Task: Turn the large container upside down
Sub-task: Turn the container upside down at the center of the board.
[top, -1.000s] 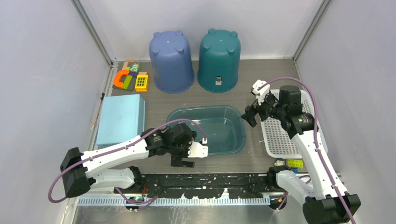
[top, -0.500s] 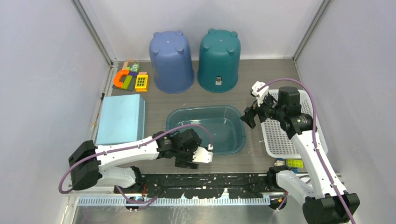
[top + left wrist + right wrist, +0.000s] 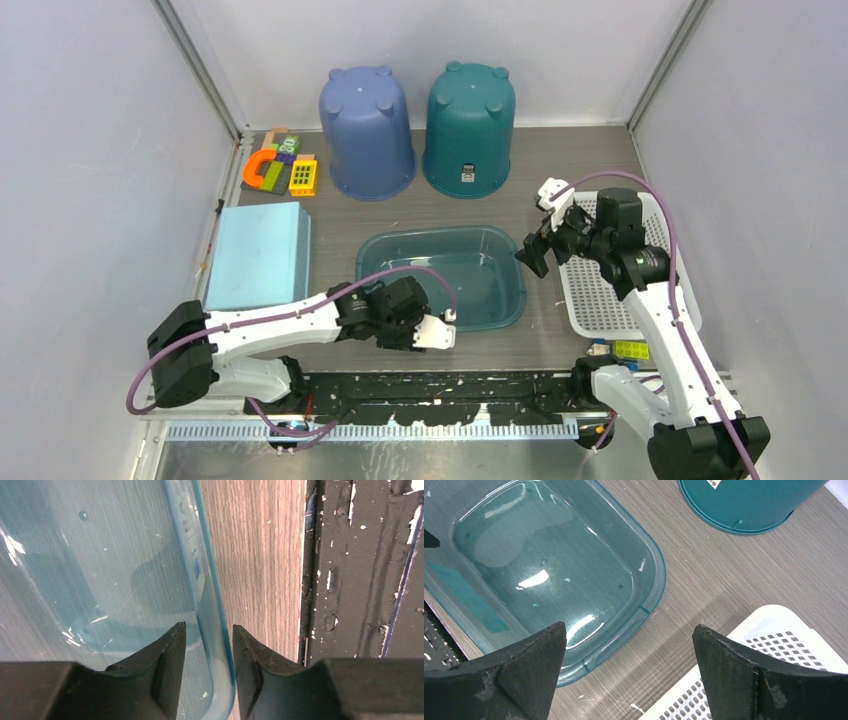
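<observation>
table (image 3: 570, 170) wood-grain, everything sits on it. large container (image 3: 470, 285) is the biggest loose item: clear teal rectangular tub, rounded corners, thin lipped rim, open side up, empty, flat on the table, so not flipped yet. looks light and slick, rim probably flexes.

key relation: left pincer (image 3: 208, 628) straddles the tub's near long rim. inner finger (image 3: 167, 665) is inside the tub, outer finger (image 3: 250, 665) is over bare table. the rim runs straight ahead between them, so the tub's long axis lies along the pincer's pointing line, not across it. tub body lies off the inner finger's side, black rail (image 3: 360, 580) off the outer finger's side. jaws stand narrow around the rim with a sliver of gap showing on the inner side; can't tell if it's actually pinching.

right pincer (image 3: 629, 626) spread wide, holding nothing, hovering off the tub's right end. the tub corner is under its left finger, white basket (image 3: 590, 290) under its right finger.

left arm is nearer, already at the rim. judgement: grasp step. next needs a firm pinch, then a lift and roll about the long axis away from the rail. risk is the rim slipping out.

blue bucket (image 3: 366, 135) and teal bucket (image 3: 470, 130) are upside down well beyond both pincers. light blue block (image 3: 258, 255) is out past the left arm.
</observation>
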